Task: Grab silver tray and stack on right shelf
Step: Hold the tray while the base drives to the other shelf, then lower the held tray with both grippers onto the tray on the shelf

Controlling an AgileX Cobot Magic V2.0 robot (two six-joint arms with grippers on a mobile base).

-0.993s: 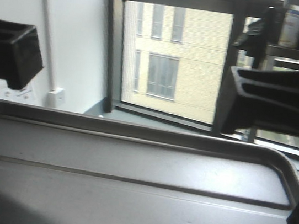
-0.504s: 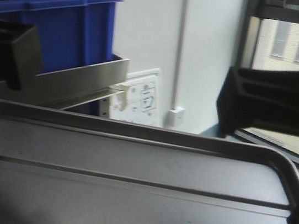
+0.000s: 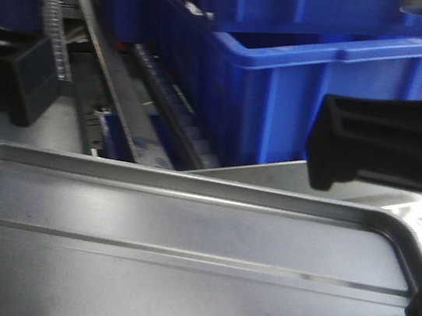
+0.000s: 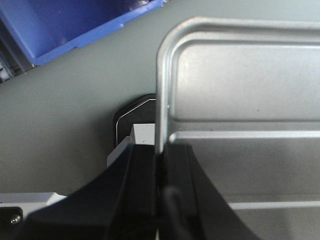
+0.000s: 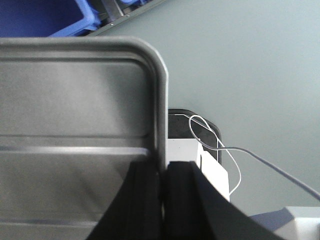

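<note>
The silver tray (image 3: 187,217) fills the lower half of the front view, held level in the air. My left gripper (image 4: 159,165) is shut on the tray's left rim (image 4: 161,100). My right gripper (image 5: 164,172) is shut on the tray's right rim (image 5: 161,100). In the front view the black arm parts show at the left (image 3: 24,88) and right (image 3: 385,151) of the tray. A shelf rack with metal rails (image 3: 116,105) stands just beyond the tray's far edge.
Blue plastic bins (image 3: 322,95) sit on the rack straight ahead and to the right, close to the tray's far rim. A blue bin corner (image 4: 75,25) and grey floor (image 5: 250,65) show in the wrist views. A thin white cable (image 5: 220,150) hangs by the right gripper.
The whole view has swung: a second ago a window lay ahead, then a wall and bin edge, now the rack with blue bins. The tray stays held the same way by both grippers.
</note>
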